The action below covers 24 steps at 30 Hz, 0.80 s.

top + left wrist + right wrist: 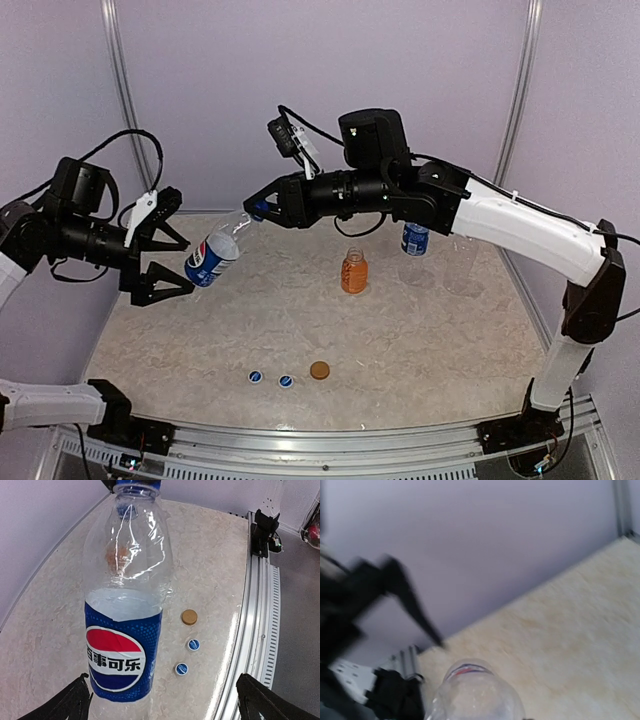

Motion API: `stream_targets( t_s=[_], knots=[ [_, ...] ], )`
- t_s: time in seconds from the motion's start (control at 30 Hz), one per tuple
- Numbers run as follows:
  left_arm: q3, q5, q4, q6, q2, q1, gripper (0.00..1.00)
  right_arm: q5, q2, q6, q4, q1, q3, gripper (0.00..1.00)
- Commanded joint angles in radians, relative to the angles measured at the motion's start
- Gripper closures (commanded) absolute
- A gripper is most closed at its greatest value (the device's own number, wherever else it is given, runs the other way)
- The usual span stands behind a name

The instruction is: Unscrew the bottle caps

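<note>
Enclosing marbled beige table (430, 335), lilac walls (200, 110).

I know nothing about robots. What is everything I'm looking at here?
Held bottle: one, clear with blue label, tilted in the air between the arms.
Juice bottle: one, orange, uncapped, mid-table.
Standing bottle: one, blue label, behind the right arm.
Marked caps: two, blue with white mark, loose near the front edge.
Brown cap: one, golden-brown, beside them.
Table: one, beige marbled.
Left end effector: black, open, flanking the held bottle's base.
Right end effector: black, shut on the held bottle's capped neck.
</note>
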Motion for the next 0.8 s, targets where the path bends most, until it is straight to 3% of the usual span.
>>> stream_targets(
  t_s=[0.0,0.17,0.43,0.63,0.77],
  knots=[
    [-0.019,-0.124,0.047,0.045,0.031,-0.049,0.01,-0.06,-0.021,0.022,0.128,0.029,-0.028,1.0],
    [-0.023,-0.195,0.119,0.038,0.064,-0.062,0.01,-0.078,-0.029,0.022,0.161,0.04,-0.06,1.0],
    [-0.019,-0.171,0.08,0.087,0.082,-0.08,0.15,-0.081,-0.08,0.035,0.258,0.04,-0.136,1.0],
    [0.002,-0.125,0.022,0.094,0.101,-0.098,0.17,-0.076,-0.096,0.031,0.283,0.04,-0.15,1.0],
    [0.004,-0.111,0.025,0.082,0.101,-0.102,0.24,-0.074,-0.095,0.035,0.283,0.04,-0.153,1.0]
  ],
)
